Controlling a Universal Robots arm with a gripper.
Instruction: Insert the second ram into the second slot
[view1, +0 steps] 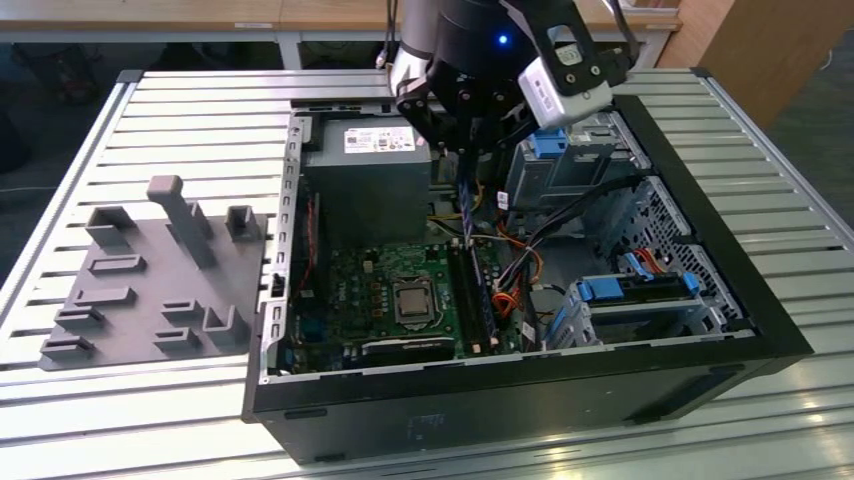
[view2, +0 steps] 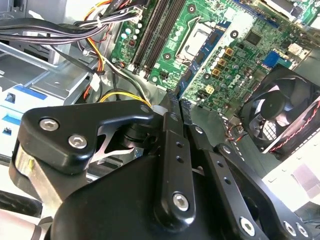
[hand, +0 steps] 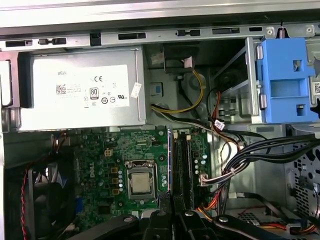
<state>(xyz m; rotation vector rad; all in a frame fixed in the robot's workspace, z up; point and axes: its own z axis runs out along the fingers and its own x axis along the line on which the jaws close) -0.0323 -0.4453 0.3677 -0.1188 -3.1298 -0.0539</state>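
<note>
Gripper (view2: 173, 102): black linkage and fingers, nearest the lens in both wrist views. The fingers are drawn together, pinching a thin blue stick judged to be the second ram (hand: 169, 165). Second ram: held on edge, above the board and apart from it, with its long axis reaching out ahead of the fingertips and parallel to the memory slots (hand: 182, 165). In the first wrist view it sits just beside the slots rather than over one. Memory slots: dark channels below the gripper on the motherboard (hand: 100, 150), lying between the CPU socket (hand: 141, 182) and the cable bundle (hand: 260, 155). Which channel is the second slot cannot be told. Room: the cables run near the slots on the side away from the socket, and the power supply (hand: 75, 90) stands beyond the ram's far end. The computer case (view1: 667, 350) has walls well apart from the gripper. Surface: the case lies open on a slatted table (view1: 160, 110).
</note>
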